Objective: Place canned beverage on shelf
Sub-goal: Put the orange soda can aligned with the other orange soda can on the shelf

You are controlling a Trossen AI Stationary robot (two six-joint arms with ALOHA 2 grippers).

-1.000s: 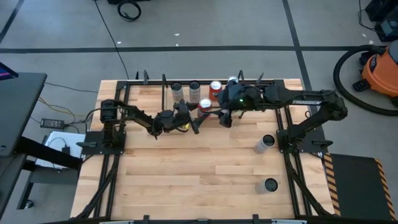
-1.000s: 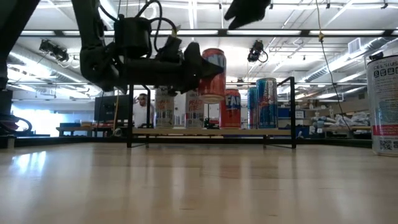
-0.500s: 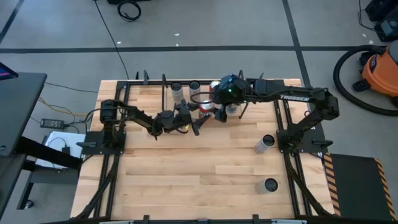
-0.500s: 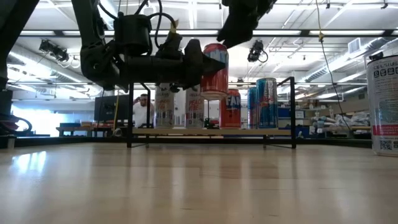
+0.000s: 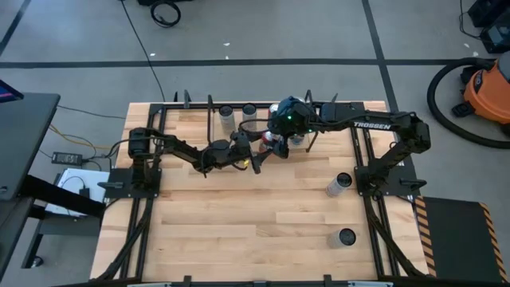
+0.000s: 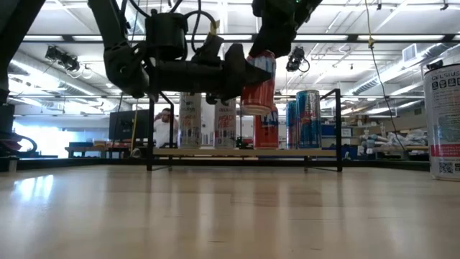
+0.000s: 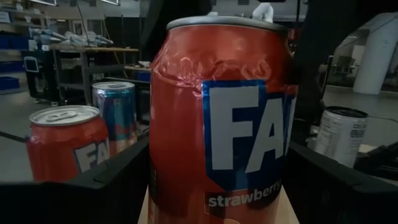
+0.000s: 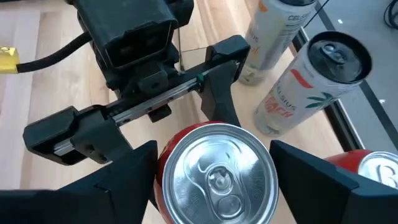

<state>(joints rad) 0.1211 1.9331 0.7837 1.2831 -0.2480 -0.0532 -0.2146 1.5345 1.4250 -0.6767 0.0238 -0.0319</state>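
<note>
A red canned beverage (image 6: pixel 257 83) hangs upright above the table in front of the shelf (image 6: pixel 244 152), with my left gripper (image 6: pixel 238 72) shut on it. In the high view the can (image 5: pixel 271 138) sits between both arms. My right gripper (image 8: pixel 217 177) is open and points down at a slant over the can's silver top (image 8: pixel 217 168), with one finger (image 8: pixel 134 165) on either side of the rim. On the shelf's wood board stand two white cans (image 6: pixel 190 122), another red can (image 6: pixel 267 131) and blue cans (image 6: pixel 307 119). My left gripper pinches the can's side walls (image 7: pixel 158 155) between its two fingers, about mid-height. The fingers come in level from the table's left. The can stands upright in the hold, clear of the table, and its wall is creased near the top (image 7: pixel 171 59). My right gripper's fingers (image 8: pixel 305 165) stand close beside the can's top rim; I cannot tell whether they touch it.
Two more cans (image 5: pixel 339 183) (image 5: pixel 346 237) are on the table's right part, one of them large at the low view's right edge (image 6: pixel 445 119). The shelf's black rods (image 5: pixel 210 112) run along the far edge. The near half of the table (image 5: pixel 239 231) is bare wood.
My right gripper has gone toward the table's left and down, from beside the shelf's cans to just above the red can's top. My left gripper has kept its hold on the can.
</note>
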